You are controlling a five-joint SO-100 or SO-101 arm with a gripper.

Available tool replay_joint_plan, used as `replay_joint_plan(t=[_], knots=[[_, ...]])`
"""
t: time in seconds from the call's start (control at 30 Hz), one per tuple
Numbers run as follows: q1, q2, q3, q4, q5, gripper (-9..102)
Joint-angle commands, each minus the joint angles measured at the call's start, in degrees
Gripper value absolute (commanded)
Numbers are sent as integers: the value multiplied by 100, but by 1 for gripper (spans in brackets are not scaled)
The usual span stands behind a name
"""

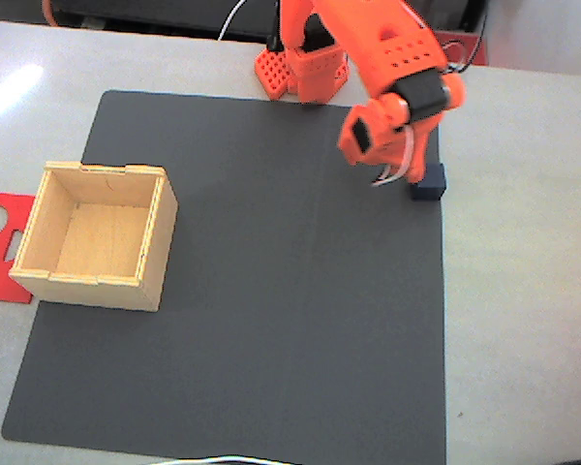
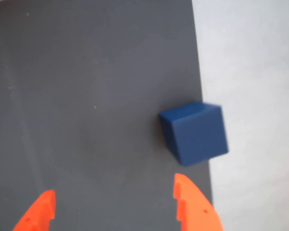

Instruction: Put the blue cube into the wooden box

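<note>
The blue cube [image 1: 428, 182] sits on the right edge of the dark grey mat [image 1: 290, 310], almost wholly on the mat. In the wrist view the blue cube [image 2: 196, 132] lies just ahead of the right orange fingertip [image 2: 185, 192] and outside the gap. My gripper [image 1: 382, 155] hangs above the mat just left of the cube; in the wrist view my gripper [image 2: 113, 185] is open with nothing between its fingers. The wooden box [image 1: 87, 291] stands open-topped and empty at the mat's left edge, far from the cube.
A flat red cut-out sheet [image 1: 0, 232] lies on the table left of the box. The arm's orange base [image 1: 315, 68] stands at the mat's far edge. Pale grey table [image 1: 523, 291] runs right of the mat.
</note>
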Motion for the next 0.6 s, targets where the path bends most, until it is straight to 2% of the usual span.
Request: replay_joint_plan(t=[0.0,0.27,0.57], knots=[[-299,-264,-835,422,-114,33],[-756,-738,-1213,466,-712,37],[-1151,-1380,-1512,457,-668,40]])
